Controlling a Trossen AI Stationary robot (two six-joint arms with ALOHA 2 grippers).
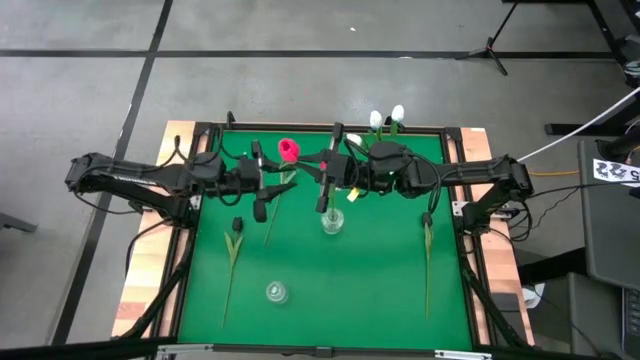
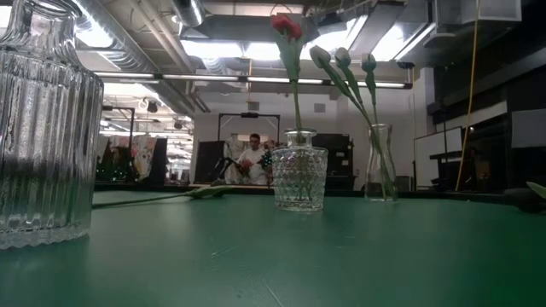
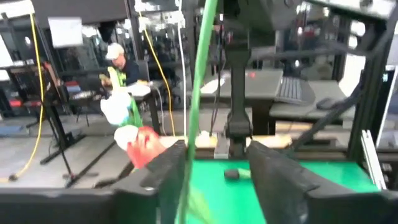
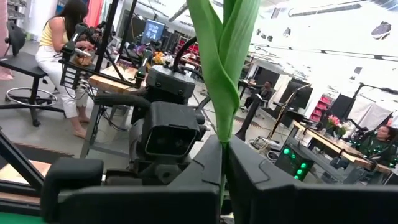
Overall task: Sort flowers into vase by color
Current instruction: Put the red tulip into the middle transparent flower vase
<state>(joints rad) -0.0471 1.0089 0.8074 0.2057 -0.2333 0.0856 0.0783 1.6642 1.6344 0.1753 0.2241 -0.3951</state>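
- Nearest the low camera stands a ribbed clear glass bottle (image 2: 43,128) on the green table mat (image 1: 380,270); from above it shows as a small round glass (image 1: 277,292) near the front edge.
- On the mat lie two loose tulips well apart: a dark-headed tulip with a long thin green stem (image 1: 232,262) on the left, and a green-stemmed tulip (image 1: 427,262) on the right, its head under the right arm.
- A third green stem (image 1: 272,215) lies slanted just beside the left gripper.
- In the middle stands a short diamond-cut clear glass vase (image 1: 332,221), holding a pink-red tulip (image 2: 288,27) whose stem (image 2: 295,89) rises upright.
- The right gripper (image 4: 224,163) hangs above that vase; its fingers are pressed together on the green stem and leaf (image 4: 222,68) of another pink-red tulip.
- The left gripper (image 3: 214,163) hovers just left of the vase, fingers apart, with a green stem (image 3: 198,87) running between them, untouched by either finger as far as can be seen.
- A pink-red flower head (image 1: 288,150) shows near the left wrist.
- Farther back, a tall narrow clear glass vase (image 2: 380,162) holds white tulips (image 1: 387,118), leaning.
- Beyond the table a person (image 2: 252,158) sits in the room.
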